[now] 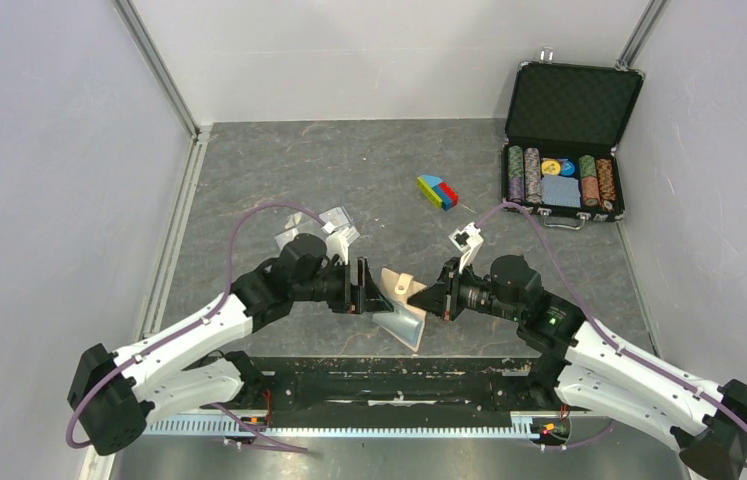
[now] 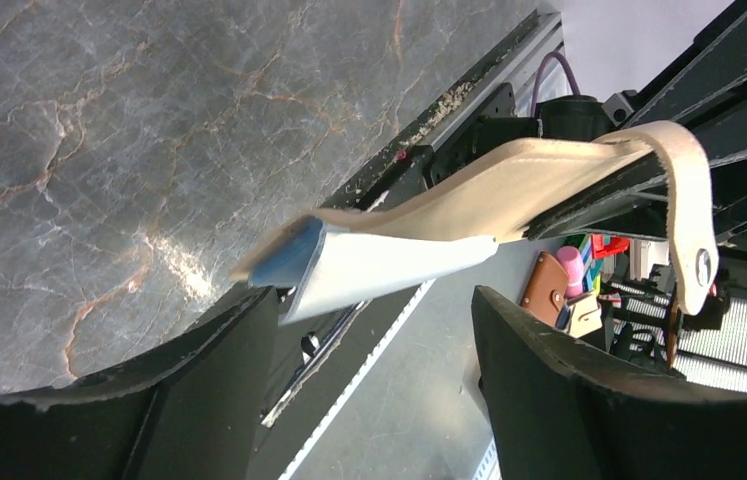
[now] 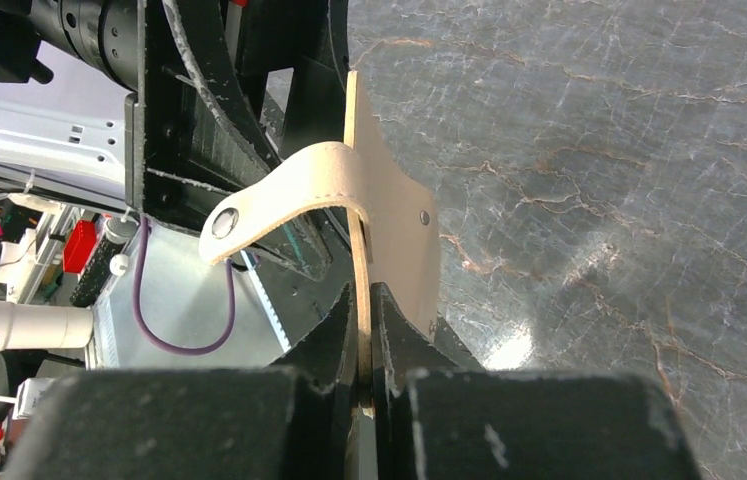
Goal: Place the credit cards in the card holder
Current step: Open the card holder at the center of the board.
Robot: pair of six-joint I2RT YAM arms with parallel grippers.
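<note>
1. While it hangs above the near edge of the desk (image 1: 349, 170), the card holder (image 1: 404, 305) is pinched by its tan flap in the right hand (image 3: 367, 300), whose fingers press together on it.
2. The left hand (image 2: 371, 295) is spread, its fingers wide apart either side of the holder's pale panel.
3. Pale credit cards (image 1: 337, 215) seem to lie on the desk just beyond the left hand.

Tan card holder (image 1: 404, 305) open, tilted in mid-air, snap strap curled; pale credit cards (image 1: 335, 216) flat, well behind-left of it
</note>
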